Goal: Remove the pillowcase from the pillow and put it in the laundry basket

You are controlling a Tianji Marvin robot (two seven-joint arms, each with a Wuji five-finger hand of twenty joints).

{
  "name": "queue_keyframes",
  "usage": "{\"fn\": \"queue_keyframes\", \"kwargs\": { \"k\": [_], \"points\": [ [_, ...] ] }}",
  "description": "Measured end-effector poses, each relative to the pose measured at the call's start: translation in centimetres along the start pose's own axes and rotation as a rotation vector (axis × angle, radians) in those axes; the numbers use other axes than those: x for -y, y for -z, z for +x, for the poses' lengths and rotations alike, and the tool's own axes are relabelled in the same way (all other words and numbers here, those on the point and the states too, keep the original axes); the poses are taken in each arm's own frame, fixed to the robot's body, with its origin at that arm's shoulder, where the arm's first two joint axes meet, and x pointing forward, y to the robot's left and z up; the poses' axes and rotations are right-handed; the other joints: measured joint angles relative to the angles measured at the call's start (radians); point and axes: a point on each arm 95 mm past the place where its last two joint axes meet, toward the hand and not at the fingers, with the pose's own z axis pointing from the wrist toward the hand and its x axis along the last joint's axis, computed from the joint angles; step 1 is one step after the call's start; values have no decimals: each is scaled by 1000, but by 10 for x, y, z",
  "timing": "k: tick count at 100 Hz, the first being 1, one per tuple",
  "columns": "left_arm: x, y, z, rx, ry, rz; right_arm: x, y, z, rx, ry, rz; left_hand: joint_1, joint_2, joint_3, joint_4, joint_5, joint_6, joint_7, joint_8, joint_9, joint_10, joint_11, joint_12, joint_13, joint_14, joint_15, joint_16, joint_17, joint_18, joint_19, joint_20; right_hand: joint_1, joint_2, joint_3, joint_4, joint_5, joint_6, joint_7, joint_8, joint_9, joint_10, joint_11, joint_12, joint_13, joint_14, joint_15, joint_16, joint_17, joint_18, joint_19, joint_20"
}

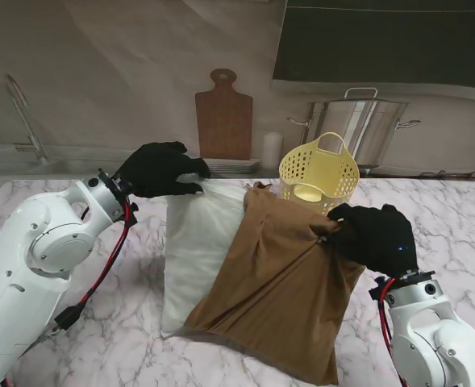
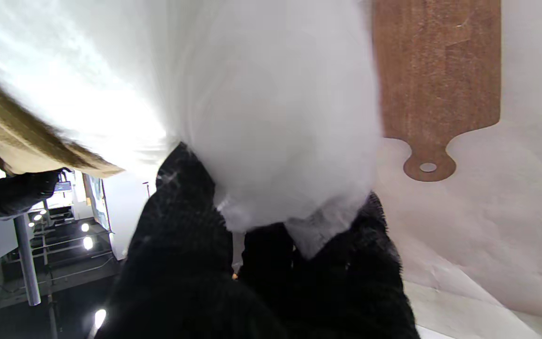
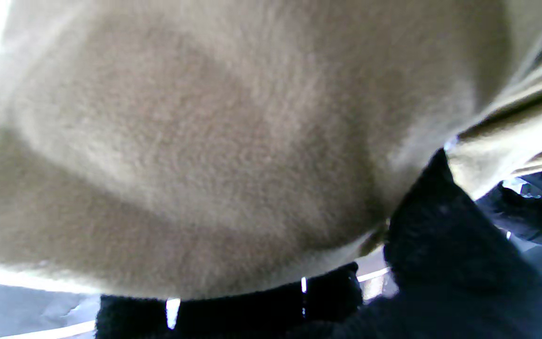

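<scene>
Pillow (image 1: 195, 242) is held up, its far corner in left hand (image 1: 158, 168). Pillowcase (image 1: 281, 282) covers the pillow's right part, its right edge bunched in right hand (image 1: 374, 235). Basket (image 1: 318, 173) stands just beyond right hand, touching the pillowcase's far end. Board (image 1: 223, 117) leans on the wall beyond left hand, to its right. Pot (image 1: 364, 129) sits beyond the basket.
</scene>
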Motion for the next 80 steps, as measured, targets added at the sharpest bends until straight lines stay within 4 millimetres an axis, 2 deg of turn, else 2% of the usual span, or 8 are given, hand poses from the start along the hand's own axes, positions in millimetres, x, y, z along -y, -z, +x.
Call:
{"fn": "queue_keyframes", "kwargs": {
  "k": [30, 37, 41, 46, 54, 63, 71, 80],
  "points": [
    [-9, -2, -3, 43, 28, -5, 13, -7, 10, -57, -41, 18, 52, 9, 45, 13, 14, 21, 5, -1, 0, -5, 3, -3, -11, 0, -37, -13, -26, 0, 0, 2, 58, 0, 39, 0, 20, -7, 62, 51, 29, 13, 25, 15, 32, 16, 78, 17, 13, -1, 1, -7],
    [-9, -5, -2, 44, 43, -1, 15, -11, 13, -72, -43, 9, 61, 50, 44, 13, 10, 43, -92, -2, -64, 6, 2, -67, -59, 14, -90, -30, -66, 6, 0, 2, 58, 0, 45, 0, 20, -7, 72, 60, 31, 14, 32, 15, 36, 17, 91, 17, 13, -1, 1, -7],
    [-9, -5, -2, 43, 54, -1, 15, -12, 15, -78, -40, 2, 58, 63, 35, 14, -11, 50, -219, -30, -140, 18, 2, -184, -103, 29, -133, -53, -104, 19, 0, 0, 58, 0, 45, 0, 20, -7, 72, 62, 32, 15, 35, 15, 36, 17, 99, 17, 13, -1, 1, -8],
    [-10, -6, -2, 41, 77, -17, 15, -12, 16, -84, -32, -9, -19, 107, 29, 15, -60, 70, -375, -91, -257, 49, -44, -305, -171, 47, -198, -86, -174, 46, 1, -18, 58, 0, 45, 0, 31, -7, 72, 62, 40, 15, 36, 15, 47, 18, 102, 17, 13, -2, 1, -8],
    [-11, -6, -1, 31, 124, -96, 15, -12, 17, -87, -28, -19, -194, 137, 16, 16, -193, 109, -594, -217, -509, 115, -157, -432, -369, 89, -325, -173, -343, 91, 2, -66, 58, 0, 45, 0, 31, -7, 72, 63, 40, 15, 36, 16, 52, 18, 104, 29, 14, -2, 1, -8],
    [-12, -4, -1, 21, 121, -171, 15, -12, 16, -83, -31, -24, -386, 111, 11, 16, -413, 230, -758, -339, -777, 181, -240, -528, -583, 132, -419, -269, -476, 119, 21, -135, 58, 0, 45, 0, 46, -7, 72, 63, 41, 15, 36, 17, 59, 19, 128, 39, 14, -2, 1, -8],
    [-11, -3, -3, 17, 142, -210, 16, -11, 16, -81, -32, -25, -467, 43, 11, 16, -455, 284, -799, -478, -904, 208, -280, -606, -717, 157, -465, -341, -545, 141, 21, -199, 58, 0, 46, 0, 56, -7, 72, 65, 41, 15, 37, 17, 64, 19, 143, 42, 14, -2, 1, -8],
    [-9, -2, -6, 10, 147, -258, 15, -11, 16, -83, -32, -31, -482, 2, 11, 16, -455, 317, -798, -508, -925, 212, -285, -657, -787, 180, -490, -387, -570, 145, 22, -248, 58, 0, 47, 0, 59, -7, 72, 75, 43, 16, 37, 18, 64, 20, 152, 49, 14, -2, 2, -9]
  ]
}}
